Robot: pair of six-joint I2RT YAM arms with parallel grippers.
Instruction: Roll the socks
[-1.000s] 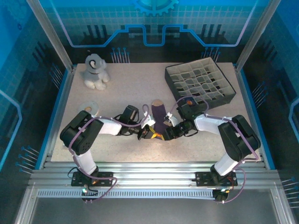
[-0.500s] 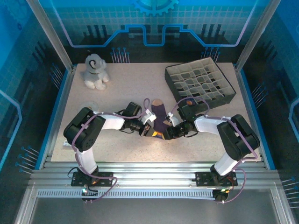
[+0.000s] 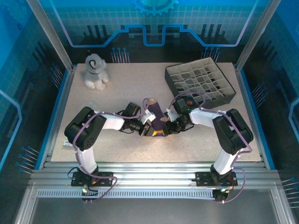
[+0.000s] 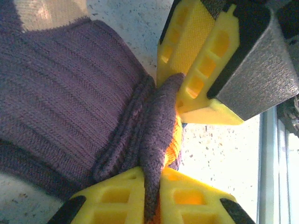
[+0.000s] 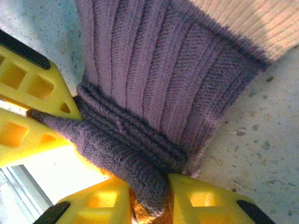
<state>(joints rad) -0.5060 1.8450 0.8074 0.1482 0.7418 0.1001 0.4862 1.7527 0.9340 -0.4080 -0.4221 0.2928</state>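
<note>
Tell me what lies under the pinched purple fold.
An orange band peeks out beneath the fold of the socks, over the speckled table. The left end effector and right end effector pinch the fold; anything deeper is covered.

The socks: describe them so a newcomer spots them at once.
On the speckled table, look centre-front, between the two arms. The socks are the purple knit bundle with a tan toe, pinched by the left hand and right hand; the grey plush toy sits far back-left.
</note>
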